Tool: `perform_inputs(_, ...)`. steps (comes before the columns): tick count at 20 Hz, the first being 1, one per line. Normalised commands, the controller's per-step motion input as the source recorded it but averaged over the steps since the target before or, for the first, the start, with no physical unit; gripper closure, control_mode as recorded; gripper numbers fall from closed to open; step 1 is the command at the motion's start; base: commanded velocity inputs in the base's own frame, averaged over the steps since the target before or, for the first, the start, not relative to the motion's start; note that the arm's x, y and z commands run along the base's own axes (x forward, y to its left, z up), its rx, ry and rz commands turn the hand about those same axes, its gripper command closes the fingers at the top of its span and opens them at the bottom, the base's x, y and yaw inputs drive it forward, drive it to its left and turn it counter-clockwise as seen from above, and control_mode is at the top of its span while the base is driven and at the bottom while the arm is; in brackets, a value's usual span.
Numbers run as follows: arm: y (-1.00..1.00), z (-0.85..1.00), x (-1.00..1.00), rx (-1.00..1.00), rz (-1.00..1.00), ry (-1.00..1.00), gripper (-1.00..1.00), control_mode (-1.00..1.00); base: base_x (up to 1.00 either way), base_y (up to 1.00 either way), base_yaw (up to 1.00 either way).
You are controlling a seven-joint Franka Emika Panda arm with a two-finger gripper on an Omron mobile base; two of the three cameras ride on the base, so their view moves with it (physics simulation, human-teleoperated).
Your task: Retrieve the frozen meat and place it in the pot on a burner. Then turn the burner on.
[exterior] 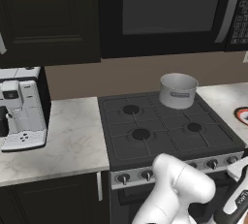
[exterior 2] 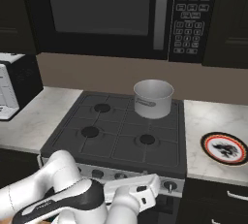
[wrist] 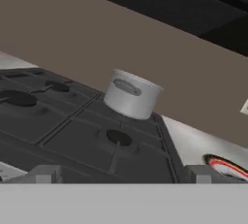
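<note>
Silver-grey pot (exterior: 178, 90) on black stove (exterior 2: 121, 136); white-marbled counter (exterior: 72, 140); plate (exterior 2: 224, 148) red-rimmed, perhaps black-patterned.

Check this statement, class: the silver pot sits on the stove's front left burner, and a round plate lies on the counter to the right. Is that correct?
Not quite. The pot sits on the back right burner of the stove, as the right base view shows. The plate does lie on the right counter.

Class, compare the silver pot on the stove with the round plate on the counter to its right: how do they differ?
The pot is tall, plain silver-grey; the plate is flat, white with a red and black rim. The pot sits on the stove's back right grate; the plate lies on the marble counter. Both are round.
</note>
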Motion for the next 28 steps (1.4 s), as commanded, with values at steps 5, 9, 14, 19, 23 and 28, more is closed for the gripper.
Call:
perform_inputs(5, 0.0, -0.29, -0.41, 0.08, 0.0, 0.0, -1.0, -1.0, 0.0, 0.0, 0.0)
perform_inputs(9, 0.0, -0.33, 0.0, 0.09, 0.0, 0.0, -1.0, -1.0, 0.0, 0.0, 0.0)
perform_inputs(14, 0.0, -0.25, 0.02, 0.08, 0.0, 0.01, -1.0, -1.0, 0.0, 0.0, 0.0)
perform_inputs(19, 0.0, -0.32, 0.12, 0.07, 0.01, 0.05, -1.0, -1.0, 0.0, 0.0, 0.0)
perform_inputs(23, 0.0, -0.32, 0.15, 0.09, 0.03, 0.02, -1.0, -1.0, 0.0, 0.0, 0.0)
perform_inputs(28, 0.0, -0.23, 0.19, 0.1, 0.04, 0.0, -1.0, -1.0, 0.0, 0.0, 0.0)
